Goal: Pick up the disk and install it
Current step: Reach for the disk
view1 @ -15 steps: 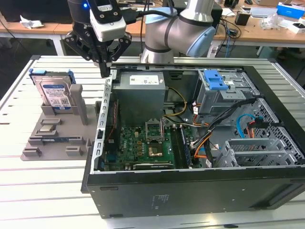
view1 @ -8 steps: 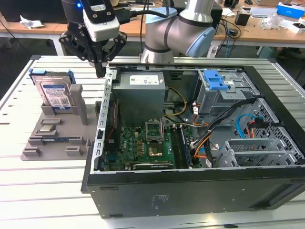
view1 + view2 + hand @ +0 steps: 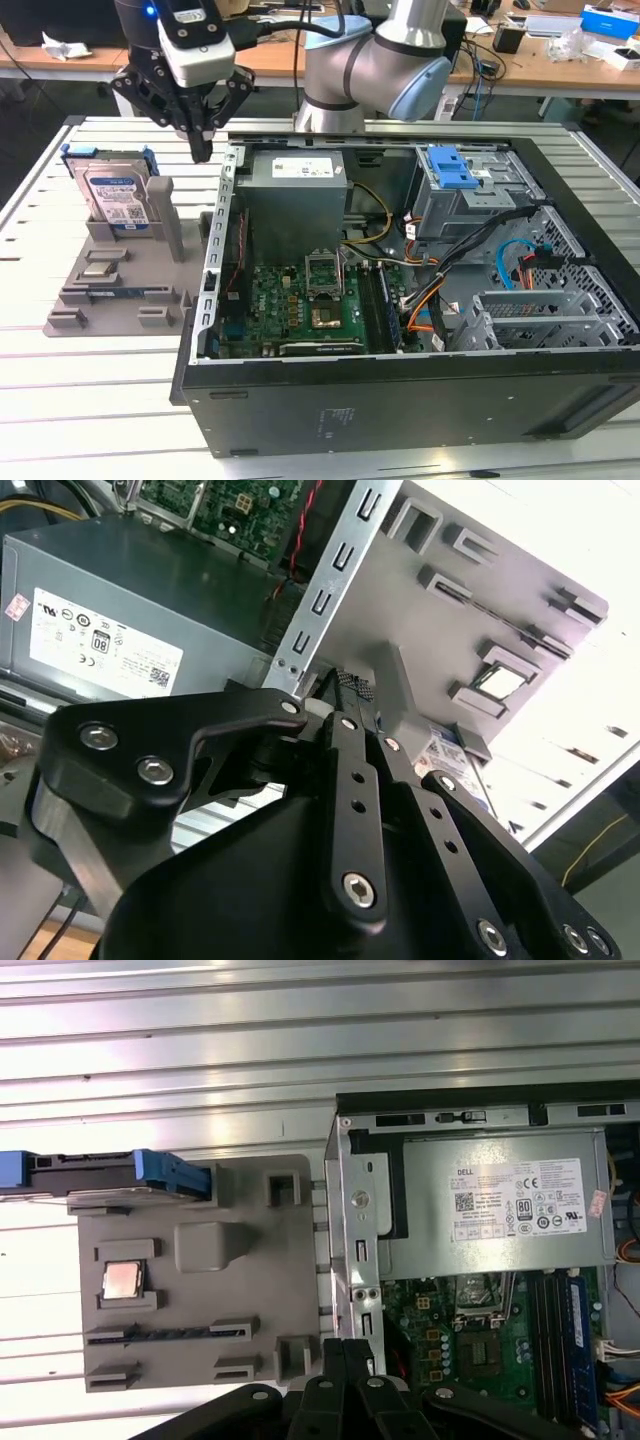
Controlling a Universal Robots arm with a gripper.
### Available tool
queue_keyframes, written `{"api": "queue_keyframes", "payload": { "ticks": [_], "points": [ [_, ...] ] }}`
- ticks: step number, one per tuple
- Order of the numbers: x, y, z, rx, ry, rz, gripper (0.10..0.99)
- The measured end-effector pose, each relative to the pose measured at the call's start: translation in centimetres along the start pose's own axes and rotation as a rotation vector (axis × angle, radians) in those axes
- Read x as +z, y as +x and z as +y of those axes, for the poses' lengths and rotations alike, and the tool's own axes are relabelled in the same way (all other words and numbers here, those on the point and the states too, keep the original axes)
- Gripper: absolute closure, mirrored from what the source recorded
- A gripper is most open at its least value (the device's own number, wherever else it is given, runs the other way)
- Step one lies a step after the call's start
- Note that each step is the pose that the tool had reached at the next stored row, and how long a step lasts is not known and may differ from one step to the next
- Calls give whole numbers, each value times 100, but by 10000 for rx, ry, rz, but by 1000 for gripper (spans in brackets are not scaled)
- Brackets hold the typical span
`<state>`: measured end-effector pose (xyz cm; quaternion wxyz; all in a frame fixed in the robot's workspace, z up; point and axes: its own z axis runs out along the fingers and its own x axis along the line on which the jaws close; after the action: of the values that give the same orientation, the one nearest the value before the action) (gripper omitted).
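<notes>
The disk (image 3: pixel 115 196) stands on edge in a slot at the back of the grey holder plate (image 3: pixel 120 290), its blue-and-white label facing the front and blue rails along its sides. The first wrist view shows the disk (image 3: pixel 120 1174) edge-on at one end of the holder plate (image 3: pixel 200 1300). My gripper (image 3: pixel 201 150) hangs above the table between the holder and the computer case's wall, to the exterior view's right of the disk and apart from it. In both wrist views the fingers (image 3: pixel 352 715) (image 3: pixel 345 1360) lie pressed together with nothing between them.
An open computer case (image 3: pixel 215 250) lies on the slatted table, with a grey power-supply box (image 3: pixel 297 190), a motherboard (image 3: pixel 300 300), cables, and a bare blue bracket (image 3: pixel 450 168) on the drive cage. A processor chip (image 3: pixel 122 1280) sits in the holder plate. Desks with clutter stand behind.
</notes>
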<state>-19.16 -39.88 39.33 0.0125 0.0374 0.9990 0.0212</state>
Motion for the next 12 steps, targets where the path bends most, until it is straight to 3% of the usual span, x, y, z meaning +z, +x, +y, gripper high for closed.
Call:
{"api": "queue_keyframes", "payload": {
  "ticks": [12],
  "points": [
    [-4, 160, -12, 0, 0, -1, 980]
  ]
}}
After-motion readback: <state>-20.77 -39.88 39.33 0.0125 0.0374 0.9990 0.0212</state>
